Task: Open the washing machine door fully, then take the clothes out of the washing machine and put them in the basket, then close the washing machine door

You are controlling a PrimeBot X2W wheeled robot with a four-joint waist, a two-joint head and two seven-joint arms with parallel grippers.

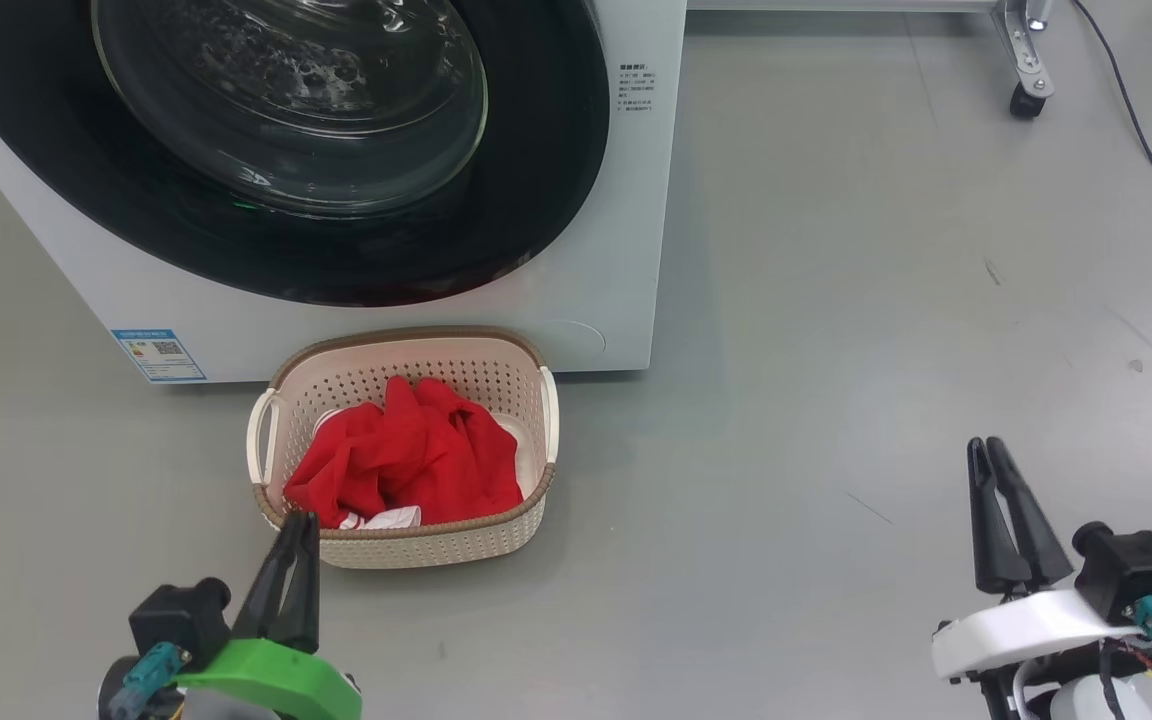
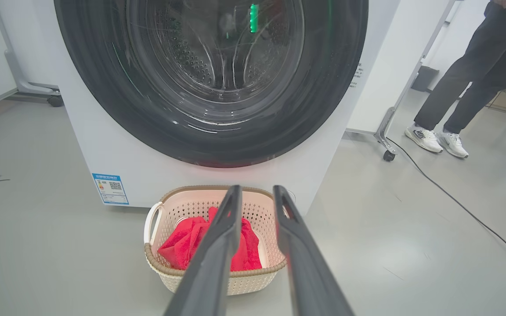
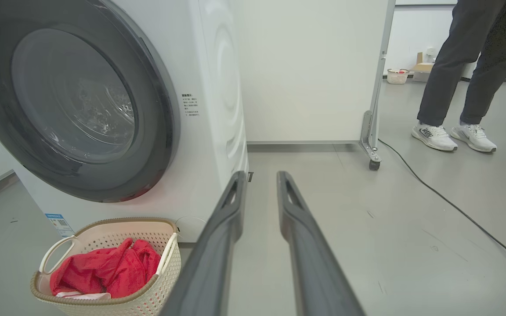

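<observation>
The washing machine stands white at the top left, and its round door lies flat against its front, glass bowl in the middle. On the floor right in front of it sits the cream basket. It holds the clothes: a red garment with a white striped piece peeking out at the near rim. My left gripper hovers at the basket's near left corner, fingers a little apart with nothing between them. My right gripper stands over bare floor to the right, also slightly parted and holding nothing.
A person in dark trousers and white shoes stands on the right beyond a white panel on casters. A black cable runs across the grey floor there. Open floor lies between the basket and my right gripper.
</observation>
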